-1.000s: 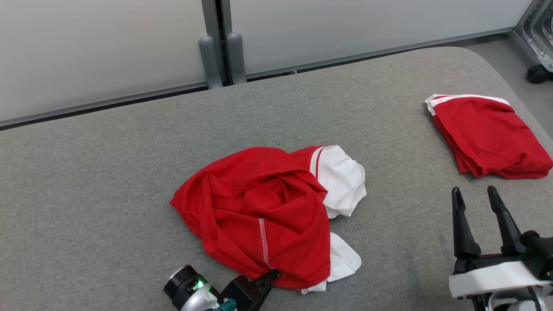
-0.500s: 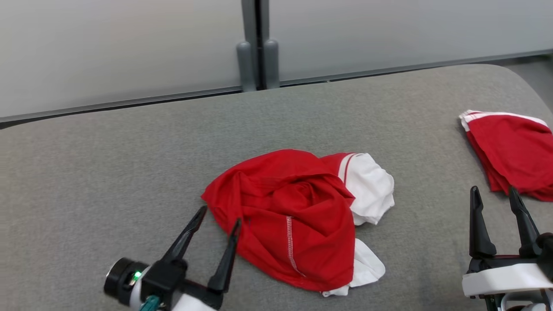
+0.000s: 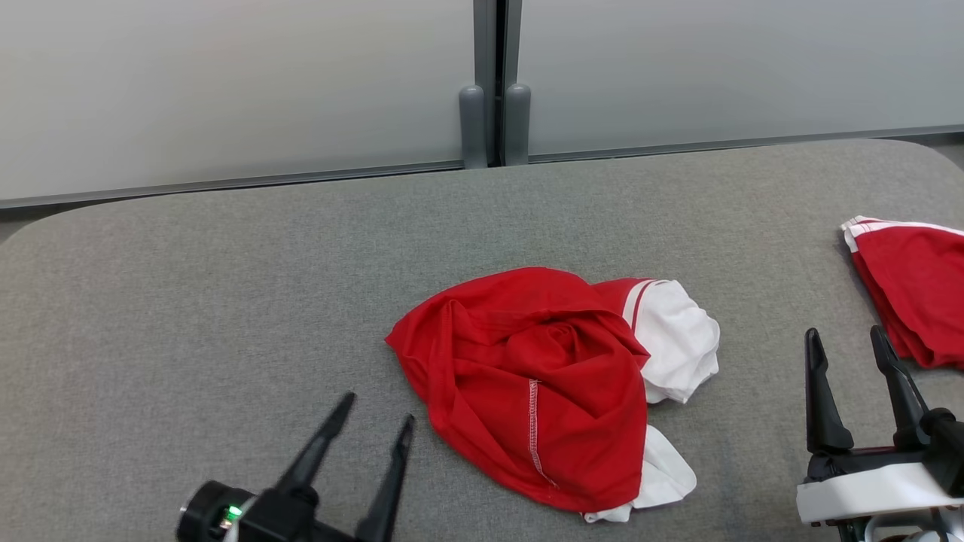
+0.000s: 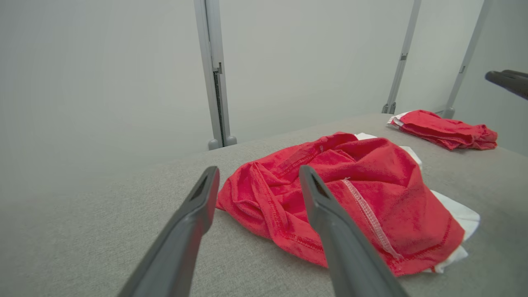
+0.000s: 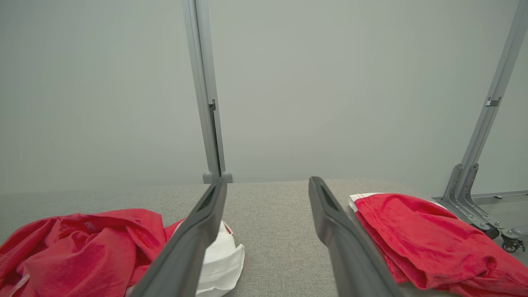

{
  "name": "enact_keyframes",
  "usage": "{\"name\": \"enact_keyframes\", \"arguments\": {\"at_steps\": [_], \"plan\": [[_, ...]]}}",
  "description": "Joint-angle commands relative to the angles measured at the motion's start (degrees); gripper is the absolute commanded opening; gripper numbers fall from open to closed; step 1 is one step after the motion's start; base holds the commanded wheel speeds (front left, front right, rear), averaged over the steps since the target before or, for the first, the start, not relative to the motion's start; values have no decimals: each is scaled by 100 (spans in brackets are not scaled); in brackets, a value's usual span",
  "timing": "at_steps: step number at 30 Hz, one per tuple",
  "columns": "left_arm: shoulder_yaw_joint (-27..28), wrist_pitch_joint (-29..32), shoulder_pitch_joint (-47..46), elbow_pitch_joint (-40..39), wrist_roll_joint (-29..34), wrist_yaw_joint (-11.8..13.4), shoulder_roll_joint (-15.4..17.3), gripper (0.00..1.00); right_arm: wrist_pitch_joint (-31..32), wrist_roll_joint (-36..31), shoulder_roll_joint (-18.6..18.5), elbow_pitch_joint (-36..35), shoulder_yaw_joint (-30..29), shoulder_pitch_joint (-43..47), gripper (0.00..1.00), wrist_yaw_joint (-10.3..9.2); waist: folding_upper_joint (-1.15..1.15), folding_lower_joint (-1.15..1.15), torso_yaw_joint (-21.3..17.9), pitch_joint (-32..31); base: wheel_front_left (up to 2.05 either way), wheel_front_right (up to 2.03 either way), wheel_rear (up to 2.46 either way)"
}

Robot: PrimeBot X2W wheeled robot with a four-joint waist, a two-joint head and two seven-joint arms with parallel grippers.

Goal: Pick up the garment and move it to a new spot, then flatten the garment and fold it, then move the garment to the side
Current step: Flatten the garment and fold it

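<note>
Head view puts the left gripper (image 3: 378, 408) at the bottom edge, its two long dark fingers spread with nothing between them. The jaws are released, their tips just beside the near-left hem of the crumpled red jersey garment with white parts (image 3: 527, 361) and not touching it. The right gripper (image 3: 844, 331) sits at the lower right, jaws likewise released and empty, over the bare grey fabric-covered counter (image 3: 188, 301). The garment lies in a bunched heap around the middle of the counter. A white-stitched seam runs down its near face, and white cloth pokes out at its right side. Further right, well apart from the heap, rests a folded red garment with white trim (image 3: 911, 286). Behind the counter stand pale grey wall panels (image 3: 226, 75) joined by a grey post (image 3: 493, 75).
</note>
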Motion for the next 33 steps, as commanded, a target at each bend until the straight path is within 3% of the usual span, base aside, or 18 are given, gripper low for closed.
{"name": "enact_keyframes", "arguments": {"at_steps": [1,6,10,16,27,29,30,31,33], "plan": [[-41,-6,-22,32,33,-56,0,100,-29,-3,-28,4,5,-33,100,-1,-1,0,-25,20,0,0,0],[-779,438,-398,358,122,-794,26,100,-29,2,-27,0,34,-74,100,-1,-1,0,-123,192,0,0,0],[-1328,897,-782,684,140,-1051,-85,100,-29,68,-28,-20,42,-173,100,-1,-1,0,-255,395,0,0,0],[-1877,1422,-1370,1219,155,-1159,-92,100,-29,174,-28,-35,46,-301,100,-1,-1,0,-529,731,0,0,0],[-2232,2023,-1907,1921,-4,-1170,206,100,-29,352,-26,-17,-14,-426,100,-1,-1,0,-826,1006,0,0,0],[-2341,2154,-1972,1997,36,-1172,242,44,-29,367,-27,-3,-6,-438,100,-1,-1,0,-849,1017,0,0,0],[-2394,2217,-1986,2039,17,-1173,254,7,-29,378,-26,4,-2,-446,100,-1,-1,0,-859,1019,0,0,0],[-2453,2257,-1990,2056,-23,-1175,265,0,-29,390,-27,9,-1,-449,100,-1,-1,0,-868,1017,0,0,0],[-2563,2313,-1991,2034,-127,-1178,302,0,-29,403,-27,16,-6,-445,100,-1,-1,0,-876,1004,0,0,0]]}}
